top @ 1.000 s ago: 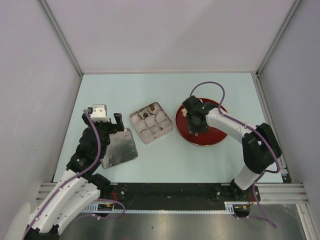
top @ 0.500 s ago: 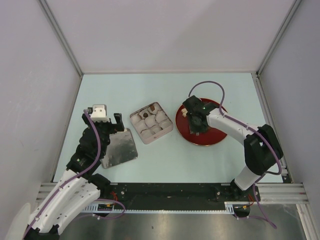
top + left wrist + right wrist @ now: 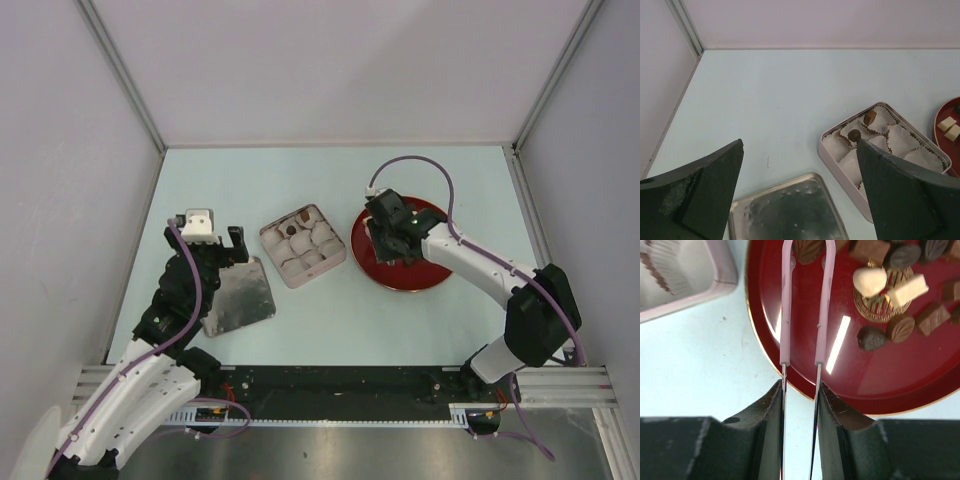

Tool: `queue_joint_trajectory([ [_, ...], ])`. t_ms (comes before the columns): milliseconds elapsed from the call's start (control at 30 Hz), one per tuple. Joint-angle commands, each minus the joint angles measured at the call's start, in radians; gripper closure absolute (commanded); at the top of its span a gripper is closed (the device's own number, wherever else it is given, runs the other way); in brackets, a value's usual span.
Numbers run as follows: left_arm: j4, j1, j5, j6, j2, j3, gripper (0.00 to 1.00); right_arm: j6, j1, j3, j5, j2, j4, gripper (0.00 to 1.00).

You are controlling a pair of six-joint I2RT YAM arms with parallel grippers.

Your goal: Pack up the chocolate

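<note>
Several chocolate chunks [image 3: 900, 328], dark, brown and cream, lie on the red plate [image 3: 432, 272], which also shows in the right wrist view [image 3: 880, 375]. My right gripper [image 3: 390, 236] is shut on pink-tipped tongs [image 3: 805, 315] over the plate's left part. The tong tips hold a brown leaf-shaped chocolate [image 3: 807, 250]. The square tin [image 3: 271, 262] with white paper cups holds two chocolates [image 3: 855, 134] in its far cups. My left gripper [image 3: 800, 145] is open and empty above the tin's lid [image 3: 790, 210].
The lid [image 3: 238, 297] lies flat to the left of the tin. The tin's corner [image 3: 722, 270] is close to the plate's left rim. Grey walls close the table on three sides.
My right wrist has shifted slightly away from me over the plate, and its elbow has swung to the right. The left arm has not moved.
</note>
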Motion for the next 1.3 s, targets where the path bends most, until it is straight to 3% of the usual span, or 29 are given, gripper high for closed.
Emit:
queue_joint_trajectory([
  [0, 0.032, 0.006, -0.001, 0.002, 0.006, -0.004, 0.00, -0.062, 0.027, 0.007, -0.015, -0.063, 0.102, 1.00],
  [333, 0.031, 0.006, -0.011, 0.000, 0.010, -0.004, 0.00, -0.157, 0.116, 0.136, -0.098, 0.015, 0.182, 1.00],
  [667, 0.042, 0.006, -0.034, -0.001, 0.001, -0.014, 0.00, -0.224, 0.212, 0.323, -0.169, 0.246, 0.220, 1.00],
  [1000, 0.045, 0.006, -0.034, 0.002, 0.007, -0.017, 0.00, -0.272, 0.245, 0.518, -0.192, 0.440, 0.191, 1.00],
  [1267, 0.048, 0.006, -0.030, 0.000, 0.007, -0.019, 0.00, -0.276, 0.251, 0.560, -0.227, 0.511, 0.177, 0.98],
])
